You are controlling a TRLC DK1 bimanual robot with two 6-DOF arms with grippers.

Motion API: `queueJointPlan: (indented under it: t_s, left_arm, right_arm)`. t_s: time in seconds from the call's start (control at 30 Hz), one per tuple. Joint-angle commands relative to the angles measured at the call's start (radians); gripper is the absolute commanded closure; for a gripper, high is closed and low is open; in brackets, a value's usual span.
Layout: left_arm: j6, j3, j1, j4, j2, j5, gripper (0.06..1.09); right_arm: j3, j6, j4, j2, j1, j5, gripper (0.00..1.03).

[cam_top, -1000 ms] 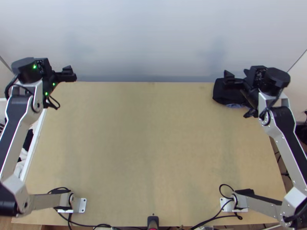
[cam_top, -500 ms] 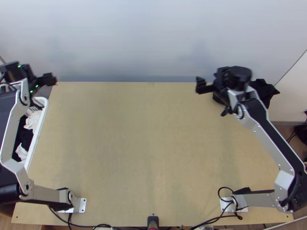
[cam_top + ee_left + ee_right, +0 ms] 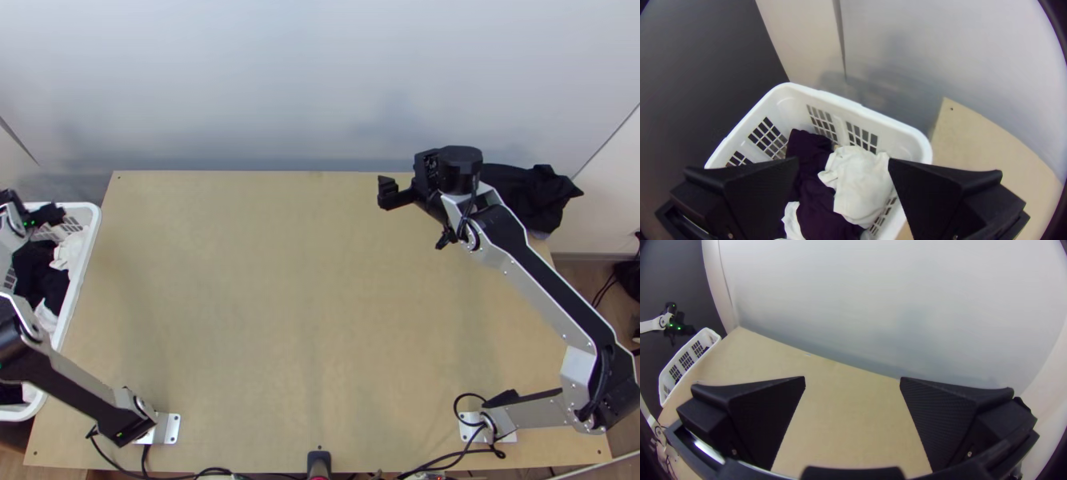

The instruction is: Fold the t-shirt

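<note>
We take the t-shirt to be one of the garments in the basket, though we cannot tell which. The likeliest candidates are a white cloth point(image 3: 858, 186), bunched and lying on top, and a dark cloth point(image 3: 811, 198), crumpled beside and partly beneath it. Neither shows a collar or sleeve we could name with confidence. Both lie inside the white laundry basket point(image 3: 889, 122), which stands along the left side of the table point(image 3: 304, 280).

Over that basket hangs the left tool point(image 3: 843, 159), its two fingers well apart and gripping no cloth. We judge the step in hand to be the pick: getting one garment out, with spreading and folding yet to come. The next move calls for lowering the left tool into the heap, closing on a good pinch of a single piece, then lifting it clear of the rim and bringing it over the table. Since the pieces lie against each other, we should watch for a second one coming up with the first, or for cloth snagging on the slotted wall.

The right tool point(image 3: 852, 378) is above the far right part of the table, its fingers likewise apart with no fabric between them. It seems placed to take a second hold once the garment arrives. Beyond it, at the far right corner, lies a pile of black fabric point(image 3: 544, 192), which we would leave undisturbed.
</note>
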Motion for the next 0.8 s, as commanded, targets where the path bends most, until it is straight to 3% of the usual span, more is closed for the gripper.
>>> queueJointPlan:
  t_s: [0.0, 0.57, 0.77]
  left_arm:
    - [0.025, 0.128, 0.108, 0.022, 0.204, 0.001, 0.11]
    - [0.117, 0.213, 0.156, 0.011, 0.488, -0.012, 0.11]
    - [0.174, 0.222, 0.173, -0.007, 0.549, -0.012, 0.28]
  right_arm:
    - [-0.039, -0.014, -0.022, -0.030, 0.013, 0.005, 0.04]
    - [-0.092, -0.063, -0.029, -0.046, 0.010, 0.040, 0.04]
    - [-0.083, -0.068, -0.022, -0.046, -0.005, 0.089, 0.04]
